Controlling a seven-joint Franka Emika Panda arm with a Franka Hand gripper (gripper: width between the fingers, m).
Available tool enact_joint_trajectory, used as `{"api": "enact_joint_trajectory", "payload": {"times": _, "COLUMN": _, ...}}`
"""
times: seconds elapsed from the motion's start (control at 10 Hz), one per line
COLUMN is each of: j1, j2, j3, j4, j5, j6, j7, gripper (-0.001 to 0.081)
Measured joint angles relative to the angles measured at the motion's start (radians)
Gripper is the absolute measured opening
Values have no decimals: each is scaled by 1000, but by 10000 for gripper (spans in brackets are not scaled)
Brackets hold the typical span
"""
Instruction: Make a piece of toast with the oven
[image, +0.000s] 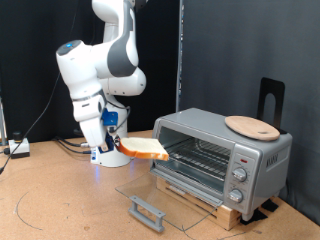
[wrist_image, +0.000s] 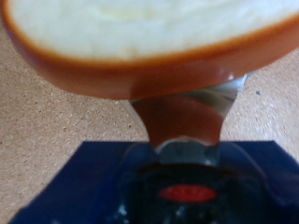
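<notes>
gripper (image: 118, 143) apparently holding toast (image: 146, 149) on a spatula, beside open oven (image: 222, 147)

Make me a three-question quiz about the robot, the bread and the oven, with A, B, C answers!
1. Where is the piece of toast?
A. On a spatula in the claw, by the oven's open front
B. On the wire rack
C. On top of the oven

2. What colour is the oven?
A. Red
B. Silver-grey
C. Green

3. How is the oven's glass door?
A. Shut
B. Missing
C. Folded down open

Answers:
1 A: the claw grips the spatula under the slice in the exterior view.
2 B: its body is silver-grey.
3 C: the door lies flat in front, with the rack showing.
</notes>
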Motion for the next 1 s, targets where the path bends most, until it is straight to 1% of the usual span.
{"api": "enact_joint_trajectory", "payload": {"times": 0.2, "j1": 42, "j2": 13, "j3": 53, "j4": -29, "j5": 23, "j6": 68, "j7": 0, "gripper": 395}}
{"api": "enact_joint_trajectory", "payload": {"times": 0.7, "j1": 201, "j2": -6, "j3": 167, "j4": -88, "j5": 170, "j6": 219, "j7": -3, "gripper": 395}}
{"api": "enact_joint_trajectory", "payload": {"times": 0.8, "j1": 218, "j2": -9, "j3": 206, "j4": -95, "j5": 170, "j6": 253, "j7": 20, "gripper": 395}}
{"api": "enact_joint_trajectory", "payload": {"times": 1.0, "j1": 226, "j2": -13, "j3": 301, "j4": -106, "j5": 146, "j6": 315, "j7": 88, "gripper": 395}}
